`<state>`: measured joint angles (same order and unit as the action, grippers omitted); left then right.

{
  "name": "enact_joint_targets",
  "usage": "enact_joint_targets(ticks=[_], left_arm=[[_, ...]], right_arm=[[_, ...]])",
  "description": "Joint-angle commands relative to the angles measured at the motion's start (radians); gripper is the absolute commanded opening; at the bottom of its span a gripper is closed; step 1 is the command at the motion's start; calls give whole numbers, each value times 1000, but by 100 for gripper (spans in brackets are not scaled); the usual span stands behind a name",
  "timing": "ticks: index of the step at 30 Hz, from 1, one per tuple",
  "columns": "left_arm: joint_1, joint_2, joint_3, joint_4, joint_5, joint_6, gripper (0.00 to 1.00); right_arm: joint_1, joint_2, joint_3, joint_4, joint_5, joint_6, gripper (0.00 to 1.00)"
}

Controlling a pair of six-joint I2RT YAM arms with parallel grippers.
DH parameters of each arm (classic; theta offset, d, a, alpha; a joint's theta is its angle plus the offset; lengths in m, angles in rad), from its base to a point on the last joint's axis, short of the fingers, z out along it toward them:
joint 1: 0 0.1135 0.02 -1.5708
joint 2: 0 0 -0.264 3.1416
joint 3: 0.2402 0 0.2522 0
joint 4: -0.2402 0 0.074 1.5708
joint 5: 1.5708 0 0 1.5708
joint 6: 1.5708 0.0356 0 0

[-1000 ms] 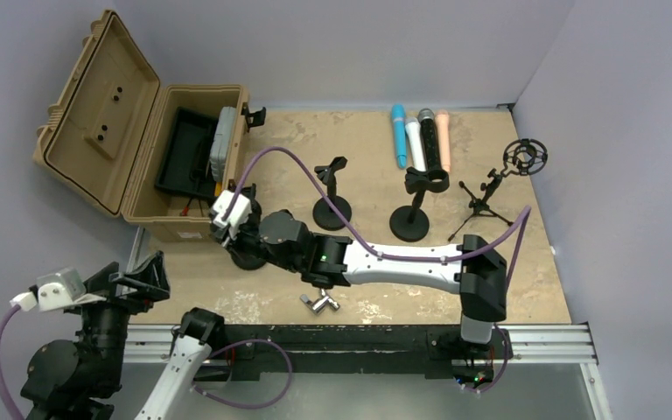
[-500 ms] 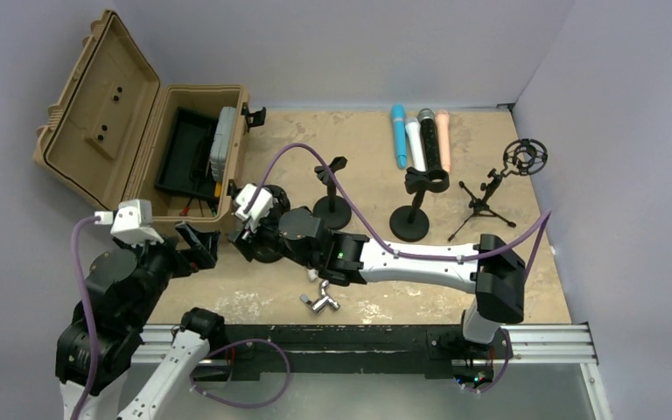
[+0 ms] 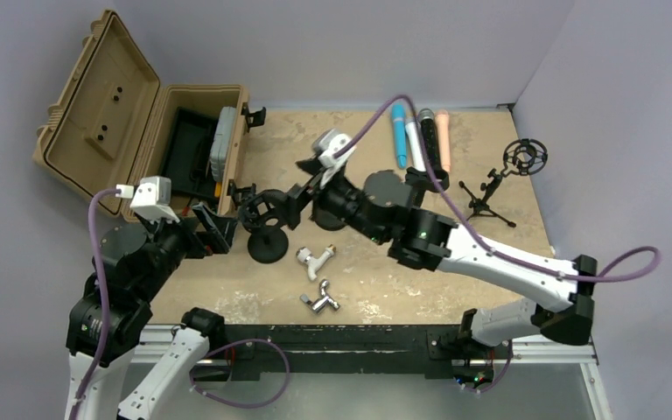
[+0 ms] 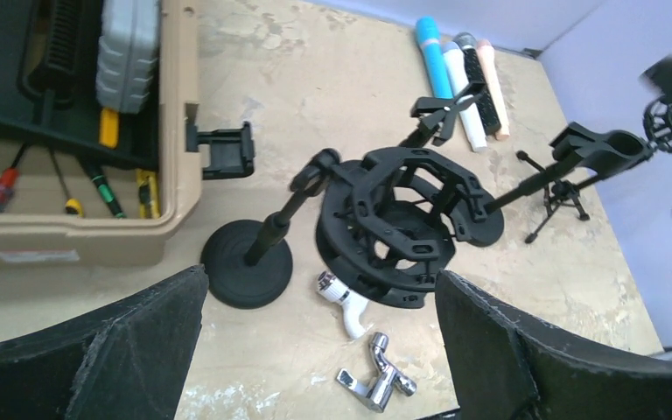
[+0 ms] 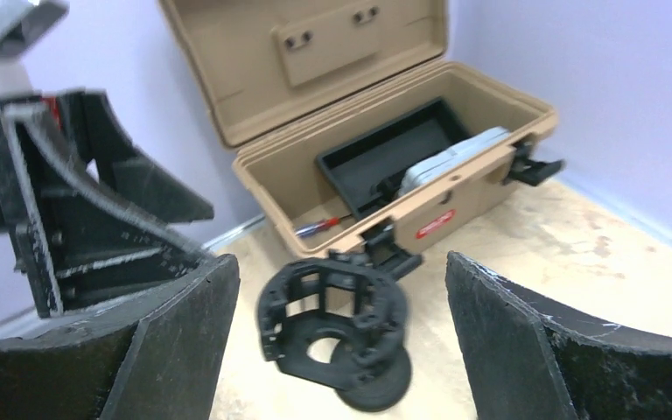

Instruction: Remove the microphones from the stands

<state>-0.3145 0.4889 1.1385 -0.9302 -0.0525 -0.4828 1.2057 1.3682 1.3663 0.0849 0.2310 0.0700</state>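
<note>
A black stand (image 3: pixel 267 248) on a round base carries an empty ring-shaped shock mount (image 3: pixel 261 213) (image 4: pixel 394 219) (image 5: pixel 332 319). Four microphones, blue (image 3: pixel 399 136), white, black and pink (image 3: pixel 443 140), lie flat side by side at the back of the table; the left wrist view shows them too (image 4: pixel 464 83). My left gripper (image 3: pixel 219 229) (image 4: pixel 315 346) stands open just left of the mount, with nothing between its fingers. On the mount's right, my right gripper (image 3: pixel 290 199) (image 5: pixel 341 341) is open too and faces it without touching.
An open tan toolbox (image 3: pixel 184 166) with tools stands at the left. A white fitting (image 3: pixel 315 260) and a chrome fitting (image 3: pixel 319 302) lie in front of the stand. Two more round-base stands (image 3: pixel 331 210) (image 3: pixel 426 181) and a tripod stand (image 3: pixel 481 206) with its own mount (image 3: pixel 525 156) are to the right.
My right gripper has opened and drawn back to the right, off the stand. The left arm has swung forward to the stand's left side.
</note>
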Motion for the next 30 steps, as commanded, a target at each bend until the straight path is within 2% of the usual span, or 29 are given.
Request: enact_joint_targets(ticks=[1, 6, 10, 14, 16, 20, 24, 30], left_arm=[[0, 72, 17, 108, 158, 80, 97], [0, 190, 59, 96, 252, 126, 85], [0, 246, 70, 72, 210, 109, 77], [2, 208, 31, 121, 122, 66, 72], [2, 186, 21, 149, 99, 47, 75], [3, 234, 87, 121, 34, 39, 99], [34, 322, 153, 89, 58, 47, 100], [211, 390, 124, 164, 302, -20, 98]], right_arm=[[-87, -118, -24, -90, 9, 89, 86], [-158, -209, -92, -111, 58, 131, 87], [-162, -236, -128, -99, 59, 140, 87], [-162, -242, -143, -96, 59, 137, 86], [-163, -244, -150, -93, 59, 134, 87], [-162, -254, -161, -89, 53, 128, 87], [-163, -266, -176, -90, 52, 129, 87], [-163, -295, -201, -89, 60, 131, 87]])
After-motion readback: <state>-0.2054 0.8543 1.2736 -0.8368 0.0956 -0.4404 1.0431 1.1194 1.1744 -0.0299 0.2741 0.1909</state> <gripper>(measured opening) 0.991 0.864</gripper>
